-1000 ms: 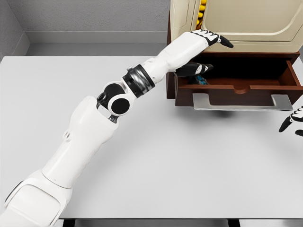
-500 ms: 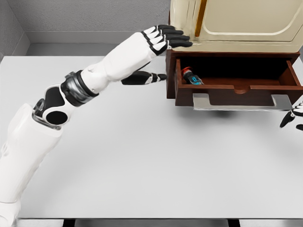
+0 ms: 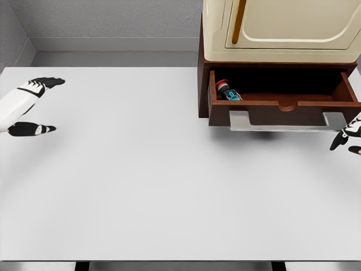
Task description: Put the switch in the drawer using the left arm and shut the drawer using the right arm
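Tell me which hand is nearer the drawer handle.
Right. The right hand sits at the picture's right edge, just below the right end of the handle. The left hand is at the far left edge, open, across the table from it.

At the upper right of the frame, a brown drawer (image 3: pixel 282 107) stands pulled open with the switch (image 3: pixel 227 91) lying in its left end. The left hand (image 3: pixel 25 107) hovers at the left edge, fingers spread and holding nothing. The right hand (image 3: pixel 351 137) peeks in at the right edge, near the drawer's front.
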### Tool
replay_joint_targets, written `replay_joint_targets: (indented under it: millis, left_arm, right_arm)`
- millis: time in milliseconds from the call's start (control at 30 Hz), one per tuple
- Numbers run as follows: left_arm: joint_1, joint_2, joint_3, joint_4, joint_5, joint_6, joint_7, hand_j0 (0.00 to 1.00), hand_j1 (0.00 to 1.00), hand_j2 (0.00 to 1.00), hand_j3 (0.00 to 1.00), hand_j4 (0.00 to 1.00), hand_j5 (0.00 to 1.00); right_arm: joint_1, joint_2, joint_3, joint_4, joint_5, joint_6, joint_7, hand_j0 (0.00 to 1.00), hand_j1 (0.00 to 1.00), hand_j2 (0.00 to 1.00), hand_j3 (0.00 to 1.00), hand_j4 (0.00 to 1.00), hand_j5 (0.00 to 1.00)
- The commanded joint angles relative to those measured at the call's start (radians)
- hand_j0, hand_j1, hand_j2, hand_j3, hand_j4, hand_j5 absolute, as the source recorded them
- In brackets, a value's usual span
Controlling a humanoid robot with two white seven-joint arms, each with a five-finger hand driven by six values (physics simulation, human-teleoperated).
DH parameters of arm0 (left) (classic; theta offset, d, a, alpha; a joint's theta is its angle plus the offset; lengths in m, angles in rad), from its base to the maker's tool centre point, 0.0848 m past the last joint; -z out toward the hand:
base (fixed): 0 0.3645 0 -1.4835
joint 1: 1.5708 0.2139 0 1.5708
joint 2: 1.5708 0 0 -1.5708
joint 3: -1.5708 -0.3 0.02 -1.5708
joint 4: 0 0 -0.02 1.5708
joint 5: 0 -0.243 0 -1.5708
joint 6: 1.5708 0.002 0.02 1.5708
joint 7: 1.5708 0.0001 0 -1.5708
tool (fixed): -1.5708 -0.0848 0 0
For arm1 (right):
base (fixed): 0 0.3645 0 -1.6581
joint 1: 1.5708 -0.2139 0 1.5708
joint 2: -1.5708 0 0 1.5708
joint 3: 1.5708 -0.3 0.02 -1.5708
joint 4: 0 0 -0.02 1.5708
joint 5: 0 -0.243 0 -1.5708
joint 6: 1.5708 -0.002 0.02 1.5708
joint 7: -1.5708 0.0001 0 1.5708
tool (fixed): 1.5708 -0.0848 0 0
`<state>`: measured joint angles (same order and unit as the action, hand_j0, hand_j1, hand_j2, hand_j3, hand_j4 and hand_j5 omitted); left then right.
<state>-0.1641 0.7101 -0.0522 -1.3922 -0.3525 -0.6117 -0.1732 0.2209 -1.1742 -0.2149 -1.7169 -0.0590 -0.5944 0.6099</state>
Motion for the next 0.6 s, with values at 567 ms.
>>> replay_joint_targets:
  millis: [567]
  left_arm:
    - [0.002, -0.006, 0.003, 0.019, 0.006, 0.001, 0.000, 1.00, 1.00, 1.00, 1.00, 1.00, 1.00]
  right_arm:
    - [-0.078, 0.005, 0.138, 0.005, 0.030, -0.016, 0.001, 0.54, 0.54, 0.54, 0.54, 0.54, 0.54]
